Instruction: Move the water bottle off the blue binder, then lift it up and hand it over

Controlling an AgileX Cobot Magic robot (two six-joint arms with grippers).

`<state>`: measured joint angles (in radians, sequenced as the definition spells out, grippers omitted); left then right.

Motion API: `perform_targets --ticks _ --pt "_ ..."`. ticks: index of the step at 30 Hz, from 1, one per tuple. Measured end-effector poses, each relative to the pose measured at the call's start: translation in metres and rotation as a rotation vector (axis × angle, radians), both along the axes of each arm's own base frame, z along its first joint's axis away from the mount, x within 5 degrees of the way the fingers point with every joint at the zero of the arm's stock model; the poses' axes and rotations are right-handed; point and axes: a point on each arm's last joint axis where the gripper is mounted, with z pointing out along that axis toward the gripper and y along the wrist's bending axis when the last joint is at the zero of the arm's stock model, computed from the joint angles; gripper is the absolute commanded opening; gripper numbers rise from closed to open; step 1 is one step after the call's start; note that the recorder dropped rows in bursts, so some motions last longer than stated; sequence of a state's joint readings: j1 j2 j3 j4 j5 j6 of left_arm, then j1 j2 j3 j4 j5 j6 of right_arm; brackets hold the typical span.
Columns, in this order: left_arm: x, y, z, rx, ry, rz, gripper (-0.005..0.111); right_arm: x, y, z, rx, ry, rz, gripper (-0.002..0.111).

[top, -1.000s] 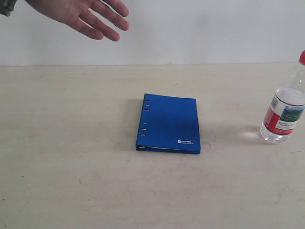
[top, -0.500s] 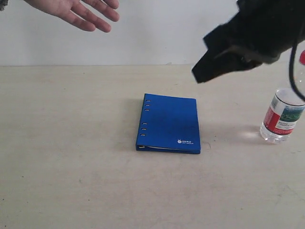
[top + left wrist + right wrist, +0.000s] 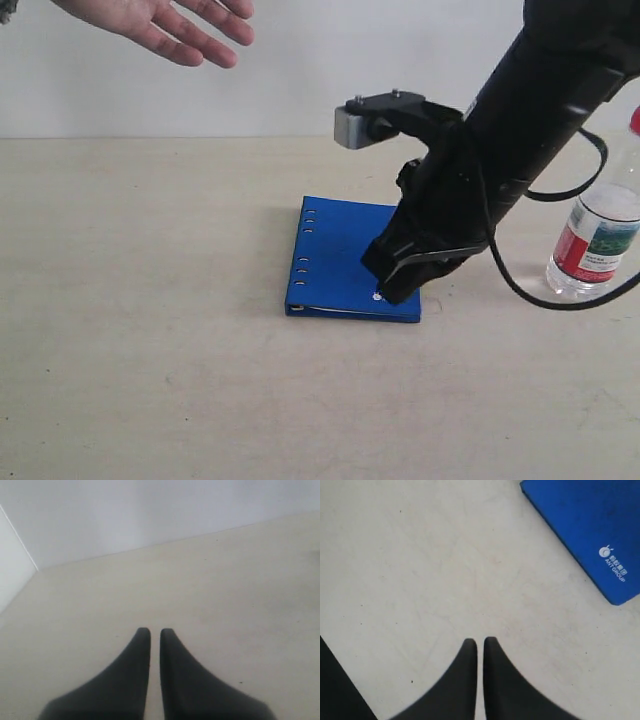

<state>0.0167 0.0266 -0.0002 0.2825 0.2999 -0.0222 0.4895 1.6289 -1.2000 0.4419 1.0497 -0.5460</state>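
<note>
The blue binder point(image 3: 340, 260) lies flat mid-table, its white logo corner also showing in the right wrist view point(image 3: 590, 530). The water bottle point(image 3: 597, 225), clear with a red cap and red-and-white label, stands upright on the table at the far right, off the binder. My right gripper point(image 3: 392, 290) hangs over bare table just in front of the binder, shut with nothing between its fingers point(image 3: 480, 642). My left gripper point(image 3: 155, 631) is shut and empty over bare table; it is out of the exterior view.
A person's open hand point(image 3: 165, 25) hovers at the top left above the table. A black cable point(image 3: 530, 295) loops from the right arm down toward the bottle. A white wall point(image 3: 320, 70) backs the beige table point(image 3: 150, 350).
The right arm swung in from the upper right and dropped down over bare table just in front of the binder. The bottle, binder and hand stayed put.
</note>
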Motion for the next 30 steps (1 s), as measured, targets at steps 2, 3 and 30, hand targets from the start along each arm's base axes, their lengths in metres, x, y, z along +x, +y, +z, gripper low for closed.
perform_targets --ticks 2,3,30 --pt "0.000 0.001 0.000 0.058 0.001 0.004 0.007 0.003 0.002 -0.008 -0.012 0.023 -0.002 0.025" --pt "0.000 0.002 0.001 0.078 0.000 0.004 0.007 0.004 0.002 -0.012 -0.018 0.036 -0.006 0.033" --pt "0.001 -0.008 0.039 -0.956 -0.447 -0.069 0.007 0.022 0.005 -0.023 -0.035 -0.011 -0.250 0.058"
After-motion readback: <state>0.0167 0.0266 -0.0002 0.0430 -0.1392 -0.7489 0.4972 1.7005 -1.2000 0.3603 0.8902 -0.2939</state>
